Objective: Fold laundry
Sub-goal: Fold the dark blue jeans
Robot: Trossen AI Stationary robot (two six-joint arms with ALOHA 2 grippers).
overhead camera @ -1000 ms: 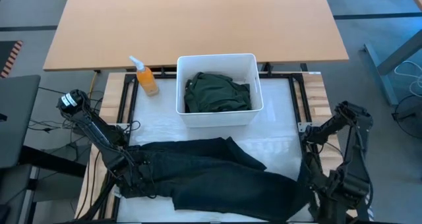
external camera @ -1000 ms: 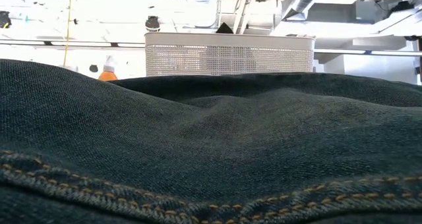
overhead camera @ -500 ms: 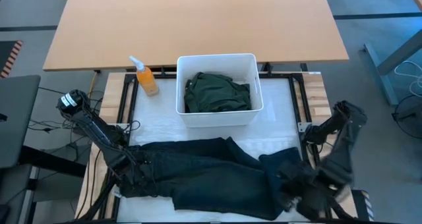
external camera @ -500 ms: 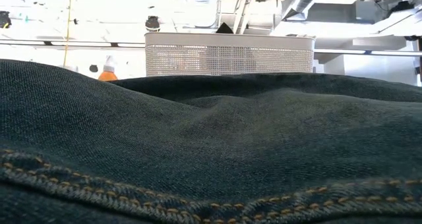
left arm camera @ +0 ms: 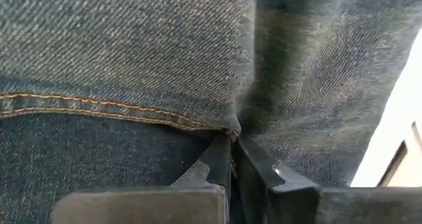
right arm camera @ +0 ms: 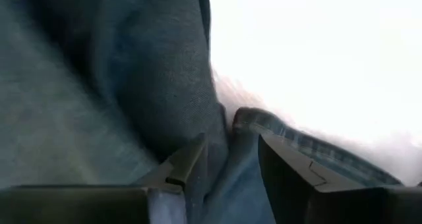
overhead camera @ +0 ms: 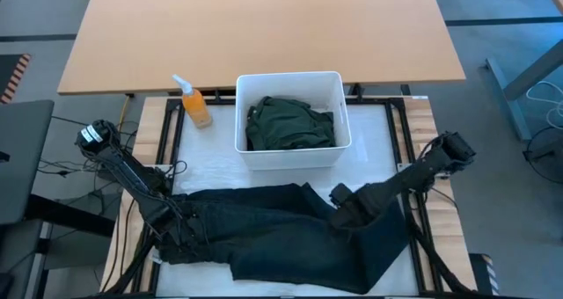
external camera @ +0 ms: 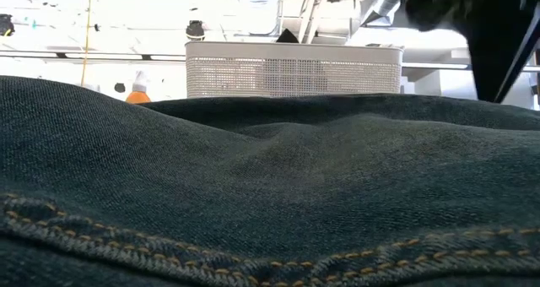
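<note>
Long dark denim trousers lie spread across the near part of the table; they fill the low view. My left gripper is at their left end, shut on the cloth. My right arm reaches in from the right. Its gripper points down over the trousers' far edge, beside a pointed fold. Its fingers stand open with denim and a stitched hem below the gap. A dark green garment lies bunched in the white bin. My left gripper pinches the denim between its two fingers right at the end of an orange-stitched seam, at the trousers' left end. The fingers come from above, slanting down. The rest of the trousers lies on the table. Whether my right gripper's fingers touch the cloth, I cannot tell.
The white bin stands at the table's far middle. An orange spray bottle stands left of it. White table surface shows between bin and trousers. A wooden desk lies beyond the table.
My right gripper has swung from the table's near right corner toward the left and down, and has turned to point down over the trousers' far edge. The trousers' right end has moved from near that corner toward the far side; the rest lies much as before.
</note>
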